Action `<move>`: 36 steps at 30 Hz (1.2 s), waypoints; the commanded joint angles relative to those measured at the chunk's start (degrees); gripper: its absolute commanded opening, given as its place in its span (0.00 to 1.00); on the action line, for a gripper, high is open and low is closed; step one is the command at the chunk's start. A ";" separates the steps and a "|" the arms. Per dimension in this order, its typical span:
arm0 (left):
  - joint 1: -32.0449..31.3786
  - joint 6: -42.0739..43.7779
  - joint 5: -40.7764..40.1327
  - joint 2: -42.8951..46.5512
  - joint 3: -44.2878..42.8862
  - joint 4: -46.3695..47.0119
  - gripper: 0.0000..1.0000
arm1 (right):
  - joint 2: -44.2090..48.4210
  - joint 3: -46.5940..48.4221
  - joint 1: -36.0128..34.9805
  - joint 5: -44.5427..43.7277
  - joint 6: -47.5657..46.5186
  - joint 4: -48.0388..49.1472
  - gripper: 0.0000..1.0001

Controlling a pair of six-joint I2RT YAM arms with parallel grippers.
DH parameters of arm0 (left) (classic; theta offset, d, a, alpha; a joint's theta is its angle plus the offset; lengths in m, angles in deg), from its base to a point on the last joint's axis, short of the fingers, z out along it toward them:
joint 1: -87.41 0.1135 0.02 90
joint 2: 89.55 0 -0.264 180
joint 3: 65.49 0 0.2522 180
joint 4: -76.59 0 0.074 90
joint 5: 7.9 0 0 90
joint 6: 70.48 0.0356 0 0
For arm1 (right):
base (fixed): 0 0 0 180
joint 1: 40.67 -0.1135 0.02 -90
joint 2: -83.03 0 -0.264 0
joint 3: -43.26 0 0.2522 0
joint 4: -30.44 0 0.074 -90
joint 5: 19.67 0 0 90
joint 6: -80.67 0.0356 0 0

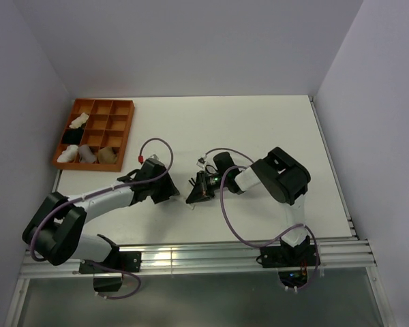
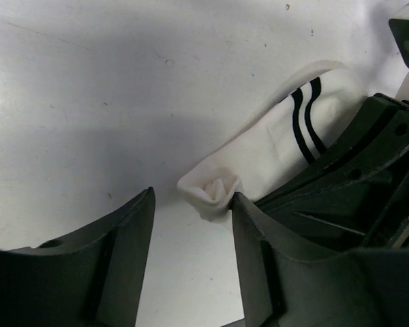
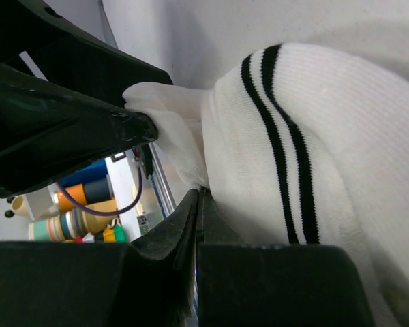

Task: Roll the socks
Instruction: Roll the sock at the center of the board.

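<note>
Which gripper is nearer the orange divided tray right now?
Left. The left gripper sits just right of the tray, off its near right corner. The right gripper lies farther right, beyond the left one, shut on the striped sock.

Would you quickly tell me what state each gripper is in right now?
Left gripper: open, the striped sock with its rolled end between the fingers.
Right gripper: closed, tips against that sock.

Left arm (image 1: 102,199) & right arm (image 1: 249,178): white links w/ bulky blk joints, looping purple cables (image 1: 226,211), blk bases; left gripper (image 2: 192,197) & right gripper (image 3: 199,201) matte blk, angular.
</note>
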 commanded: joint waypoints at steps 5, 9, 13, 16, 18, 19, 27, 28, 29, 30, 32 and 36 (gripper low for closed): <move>-0.63 0.11 1.72 -4.86 -1.60 2.70 0.49 | -3.10 -0.41 0.70 -1.18 0.02 -0.39 0.00; -0.98 0.46 2.69 -7.85 -2.13 2.87 0.44 | -2.41 -0.41 0.79 -1.97 -0.59 -0.84 0.00; -1.69 0.72 2.52 -11.18 -3.80 0.60 0.26 | 0.32 -0.32 0.61 -5.57 -4.37 -5.21 0.00; -2.04 1.33 1.56 -12.15 -5.21 -1.77 0.13 | 3.65 -0.15 0.18 -9.42 -8.15 -9.42 0.04; -2.21 1.77 1.03 -12.16 -6.09 -3.01 0.09 | 6.63 -0.06 -0.35 -11.98 -11.13 -11.11 0.09; -2.30 1.69 0.50 -12.07 -6.35 -4.06 0.04 | 7.87 -0.32 -1.14 -14.77 -12.80 -12.25 0.17; -2.74 3.00 -2.93 -11.02 -10.13 -10.57 0.01 | 22.71 -0.06 -11.40 -42.72 -25.54 -21.57 0.42; -2.74 3.18 -3.11 -11.02 -10.48 -10.92 0.01 | 23.69 -0.06 -12.91 -45.62 -28.17 -22.36 0.42; -2.74 3.27 -3.28 -11.02 -11.00 -11.27 0.01 | 24.57 0.03 -14.49 -51.66 -29.41 -22.54 0.42; -2.74 3.44 -3.28 -11.02 -11.27 -11.54 0.01 | 25.62 0.12 -17.72 -53.28 -30.47 -22.72 0.43; -2.83 3.53 -3.20 -11.02 -11.62 -11.71 0.01 | 25.90 0.64 -20.47 -60.12 -32.66 -23.25 0.43; -2.92 3.27 -2.93 -11.10 -11.71 -11.71 0.01 | 23.71 2.40 -25.13 -65.23 -34.52 -24.56 0.43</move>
